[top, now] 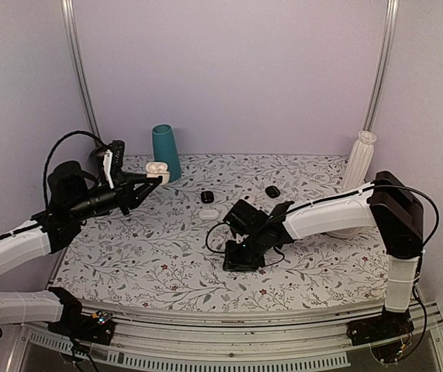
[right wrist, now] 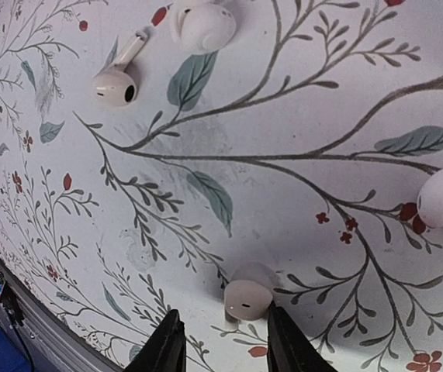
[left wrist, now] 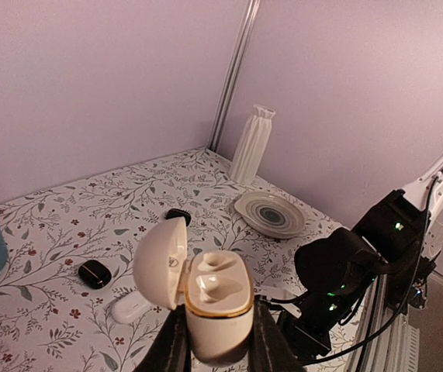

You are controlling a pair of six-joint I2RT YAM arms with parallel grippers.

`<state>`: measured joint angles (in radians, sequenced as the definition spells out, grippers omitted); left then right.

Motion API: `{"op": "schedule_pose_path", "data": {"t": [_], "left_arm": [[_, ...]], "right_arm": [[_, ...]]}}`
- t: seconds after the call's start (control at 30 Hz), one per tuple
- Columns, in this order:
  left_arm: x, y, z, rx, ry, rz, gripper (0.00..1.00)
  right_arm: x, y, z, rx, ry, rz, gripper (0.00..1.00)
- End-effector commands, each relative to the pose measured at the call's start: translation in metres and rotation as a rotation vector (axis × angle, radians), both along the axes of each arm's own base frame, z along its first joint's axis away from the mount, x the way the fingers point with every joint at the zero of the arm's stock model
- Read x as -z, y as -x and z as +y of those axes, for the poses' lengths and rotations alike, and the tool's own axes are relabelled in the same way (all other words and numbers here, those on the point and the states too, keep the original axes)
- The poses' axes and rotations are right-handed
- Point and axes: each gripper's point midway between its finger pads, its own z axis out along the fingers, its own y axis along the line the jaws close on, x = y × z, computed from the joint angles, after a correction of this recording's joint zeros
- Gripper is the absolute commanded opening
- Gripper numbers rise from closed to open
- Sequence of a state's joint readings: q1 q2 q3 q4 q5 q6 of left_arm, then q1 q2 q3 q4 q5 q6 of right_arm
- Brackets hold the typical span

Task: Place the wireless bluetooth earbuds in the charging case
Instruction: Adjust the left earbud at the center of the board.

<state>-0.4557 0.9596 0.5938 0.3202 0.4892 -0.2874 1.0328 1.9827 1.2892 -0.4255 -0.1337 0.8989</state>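
Note:
My left gripper [left wrist: 219, 341] is shut on the white charging case [left wrist: 217, 306] and holds it upright above the table's far left [top: 157, 169]. Its lid [left wrist: 161, 263] stands open and both wells look empty. My right gripper [right wrist: 223, 311] is open and low over the table [top: 240, 260]. It straddles a small white earbud [right wrist: 246, 298] that lies on the cloth. The earbud touches the right fingertip [right wrist: 277, 322] and sits apart from the left one. Another earbud with a stem [right wrist: 116, 81] lies farther off, one more [right wrist: 202, 23] lies at the top edge, and another [right wrist: 442, 201] lies at the right edge.
A closed white case [top: 209, 214] and two small black cases [top: 207, 197] [top: 272, 191] lie mid-table. A teal cup [top: 167, 151] stands at the back left and a white ribbed vase [top: 359, 159] at the back right. A striped plate [left wrist: 270, 213] lies near the vase.

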Motion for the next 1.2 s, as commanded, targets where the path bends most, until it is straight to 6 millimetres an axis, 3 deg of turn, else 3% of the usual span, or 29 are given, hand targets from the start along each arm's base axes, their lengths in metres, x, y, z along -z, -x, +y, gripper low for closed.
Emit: {"op": "schedule_pose_path", "data": {"t": [0.0,0.4,0.63,0.9,1.17], "left_arm": [[-0.013,-0.001,0.005,-0.010,0.016,-0.041,0.00],[-0.012,0.000,0.006,-0.010,0.020,-0.040,0.00],[-0.012,-0.002,0.004,-0.007,0.027,-0.032,0.00],[-0.013,-0.002,0.003,-0.004,0.040,-0.025,0.00],[-0.013,-0.002,0.004,-0.005,0.044,-0.017,0.00]], "right_arm": [[0.000,-0.008,0.007,-0.014,-0.001,-0.020,0.36],[-0.004,-0.024,-0.011,-0.124,0.176,-0.142,0.36],[-0.014,-0.018,-0.002,-0.251,0.226,-0.209,0.36],[-0.002,-0.015,0.002,-0.302,0.247,-0.201,0.36],[-0.004,-0.017,0.010,-0.434,0.245,-0.262,0.36]]}}
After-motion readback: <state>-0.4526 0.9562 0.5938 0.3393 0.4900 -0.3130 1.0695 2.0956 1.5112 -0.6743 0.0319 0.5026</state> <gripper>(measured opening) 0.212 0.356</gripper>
